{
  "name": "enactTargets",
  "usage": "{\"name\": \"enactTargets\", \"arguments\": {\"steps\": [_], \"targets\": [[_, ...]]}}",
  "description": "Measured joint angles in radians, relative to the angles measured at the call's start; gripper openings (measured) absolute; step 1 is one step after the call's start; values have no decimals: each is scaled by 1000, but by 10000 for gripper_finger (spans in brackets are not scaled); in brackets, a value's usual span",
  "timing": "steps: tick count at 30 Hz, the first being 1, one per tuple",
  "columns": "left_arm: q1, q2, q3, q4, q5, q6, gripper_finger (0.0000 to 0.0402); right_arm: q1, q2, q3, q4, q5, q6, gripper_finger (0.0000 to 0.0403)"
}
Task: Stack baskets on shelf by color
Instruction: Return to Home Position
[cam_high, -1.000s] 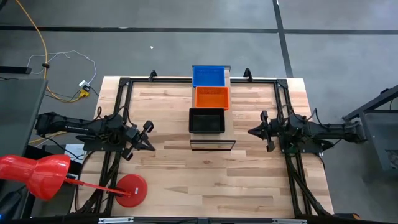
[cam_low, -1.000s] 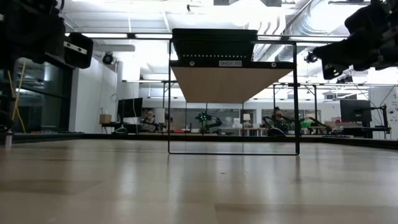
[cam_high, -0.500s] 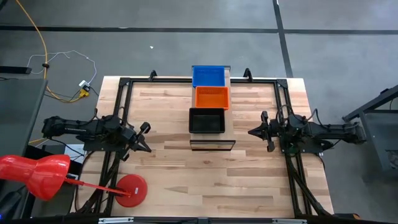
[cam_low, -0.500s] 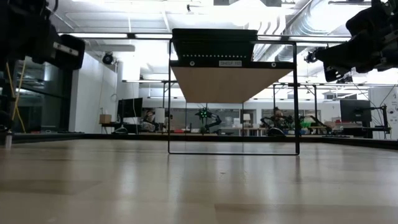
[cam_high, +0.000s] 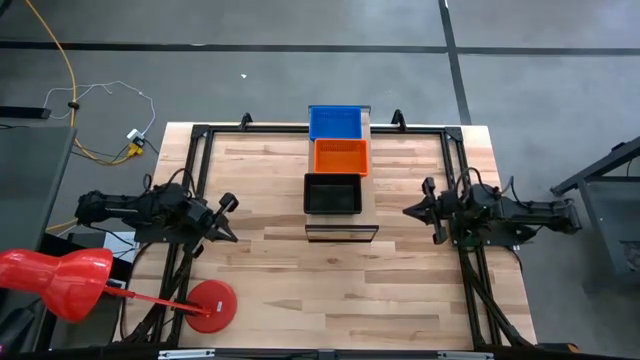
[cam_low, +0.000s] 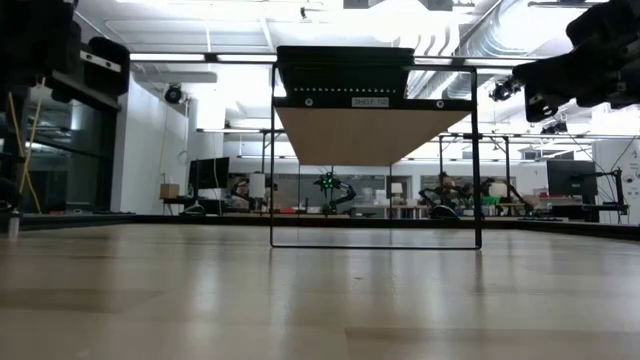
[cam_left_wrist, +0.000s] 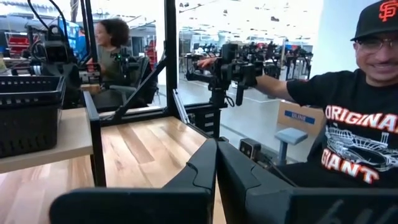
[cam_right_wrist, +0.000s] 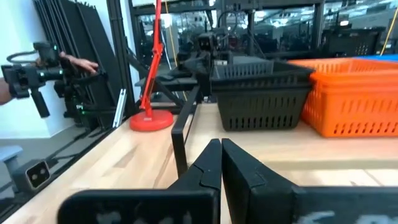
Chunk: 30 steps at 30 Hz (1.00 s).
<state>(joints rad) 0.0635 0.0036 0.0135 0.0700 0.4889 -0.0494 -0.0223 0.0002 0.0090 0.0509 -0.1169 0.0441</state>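
Observation:
The shelf (cam_high: 341, 232) is a narrow light-wood board on a thin black frame, standing at the table's middle and running from far to near. Three baskets rest on it by their bottoms in a row: blue (cam_high: 335, 122) farthest, orange (cam_high: 341, 156) in the middle, black (cam_high: 332, 193) nearest. The board's near end is bare. My left gripper (cam_high: 234, 237) hovers shut, left of the shelf. My right gripper (cam_high: 405, 212) hovers shut, right of it. The right wrist view shows the black basket (cam_right_wrist: 261, 93) and the orange basket (cam_right_wrist: 354, 96) side by side.
A red stand with a round base (cam_high: 210, 305) sits near the table's near-left corner. Black frame rails (cam_high: 190, 170) run along the table's sides. A person in a black shirt (cam_left_wrist: 348, 143) stands beyond the near edge; a hand with a device (cam_right_wrist: 37, 68) shows beyond the near edge.
My left gripper has drawn back toward the table's left edge, away from the shelf. My right gripper has drawn back a little toward the right edge. The baskets and the shelf have stayed where they were.

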Motion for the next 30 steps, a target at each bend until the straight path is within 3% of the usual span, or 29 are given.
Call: {"name": "enactTargets", "arguments": {"steps": [30], "targets": [[0, 0, 0, 2, -2, 0, 1, 1, 7, -1, -18, 1, 0, 0]]}}
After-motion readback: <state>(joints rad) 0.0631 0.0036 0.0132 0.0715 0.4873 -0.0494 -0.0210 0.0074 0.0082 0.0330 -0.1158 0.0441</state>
